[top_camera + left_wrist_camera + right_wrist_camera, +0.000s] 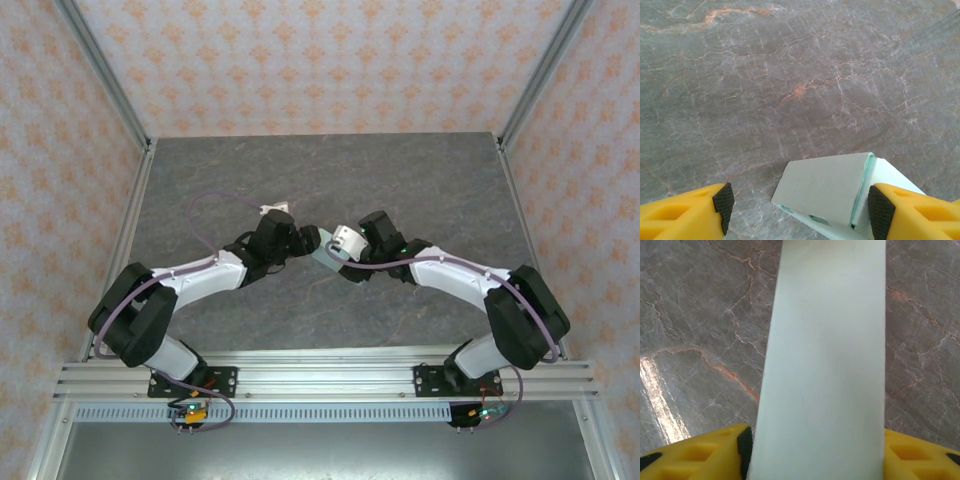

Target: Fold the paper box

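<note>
box [323, 262]: mid-counter [400, 180], between both claws, largely hidden from above.
left claw [802, 209]: fingers apart, box against one pad [881, 215].
right claw [815, 455]: clamped on box; panel ends cut off.

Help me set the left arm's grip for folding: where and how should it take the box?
Likely the near end of the box, approached from the left arm's side: it lies between the fingers of the open left tool. Its folded panel offers parallel edges to clamp; the other end sits in the right tool.
</note>
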